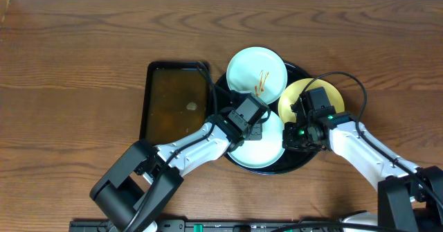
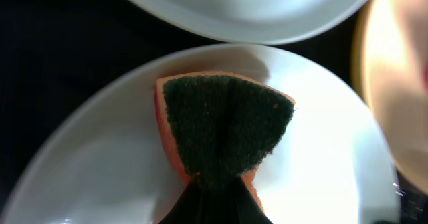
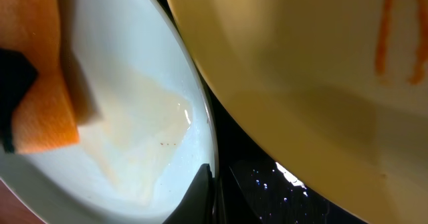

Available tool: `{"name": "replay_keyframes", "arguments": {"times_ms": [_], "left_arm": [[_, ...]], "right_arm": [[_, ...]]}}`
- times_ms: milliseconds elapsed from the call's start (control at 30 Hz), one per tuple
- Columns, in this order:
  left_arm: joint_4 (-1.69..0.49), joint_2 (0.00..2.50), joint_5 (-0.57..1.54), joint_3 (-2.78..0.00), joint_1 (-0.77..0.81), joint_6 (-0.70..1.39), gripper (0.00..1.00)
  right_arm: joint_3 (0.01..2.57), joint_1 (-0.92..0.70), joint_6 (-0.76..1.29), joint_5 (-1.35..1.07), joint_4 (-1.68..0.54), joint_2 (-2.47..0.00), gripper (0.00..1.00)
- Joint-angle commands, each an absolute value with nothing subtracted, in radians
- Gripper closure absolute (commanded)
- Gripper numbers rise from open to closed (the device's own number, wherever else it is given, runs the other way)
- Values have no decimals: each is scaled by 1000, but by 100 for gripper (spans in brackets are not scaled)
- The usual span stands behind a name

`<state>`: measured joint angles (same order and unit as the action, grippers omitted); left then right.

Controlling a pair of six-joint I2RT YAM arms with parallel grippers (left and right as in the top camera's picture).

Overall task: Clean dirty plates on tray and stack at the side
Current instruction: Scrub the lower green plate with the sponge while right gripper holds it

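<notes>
Scrubbing is the step in hand. Near mint plate [image 1: 257, 152] lies at the front of the round black tray [image 1: 296, 163]. A wet film covers it in the right wrist view, and I see no sauce streaks on the part that shows. Sponge [image 2: 224, 127] is folded on the plate, green scouring face up and orange body beneath. Left pincer [image 2: 217, 187] is clamped on the sponge's fold.

Right pincer [image 1: 304, 129] is at this plate's right rim. One dark finger [image 3: 199, 196] shows on each side of the rim, pinching it.

Yellow plate [image 1: 304, 93] is at the tray's right, just beside the mint one, with an orange streak on it. Far mint plate [image 1: 257, 71] is at the tray's back, streaked orange-brown. Rectangular pan [image 1: 176, 100] of brownish water sits just left of the tray, all on the wooden worktop [image 1: 69, 52]. No stack at the side yet.

My read is that this is the first plate of three, and it is close to clean. Next, the sponge has to lift clear and this plate has to go off the tray to the side. The plastic is wet and slick, so the rim grip must be firm. The lift must also clear the yellow rim close by.
</notes>
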<state>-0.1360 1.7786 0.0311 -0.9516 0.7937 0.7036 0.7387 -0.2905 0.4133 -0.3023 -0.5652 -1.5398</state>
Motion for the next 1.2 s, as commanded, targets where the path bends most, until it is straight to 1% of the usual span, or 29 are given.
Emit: {"name": "replay_keyframes", "arguments": {"times_ms": [0,200,400,633,767,833,900,967,1067,1167], "left_arm": [[-121,1796,150,-970,812,705,92],[-133,1796,125,-970,885,704,92],[-143,1796,38,-969,891,698,92],[-165,1798,-170,-969,822,649,93],[-184,1797,-161,-969,765,646,92],[-186,1789,-93,-969,751,588,92],[-194,1758,7,-969,746,543,93],[-245,1693,26,-970,746,543,93],[-337,1580,-24,-969,744,543,93],[-415,1474,-123,-969,733,543,93]], "right_arm": [[735,-303,411,-304,-576,-1543,99],[735,-303,411,-304,-576,-1543,99],[735,-303,411,-304,-577,-1543,99],[735,-303,411,-308,-580,-1543,99],[735,-303,411,-308,-580,-1543,99],[735,-303,411,-308,-580,-1543,99],[735,-303,411,-307,-580,-1543,99],[735,-303,411,-307,-579,-1543,99],[735,-303,410,-295,-576,-1543,99],[735,-303,410,-295,-572,-1543,99]]}}
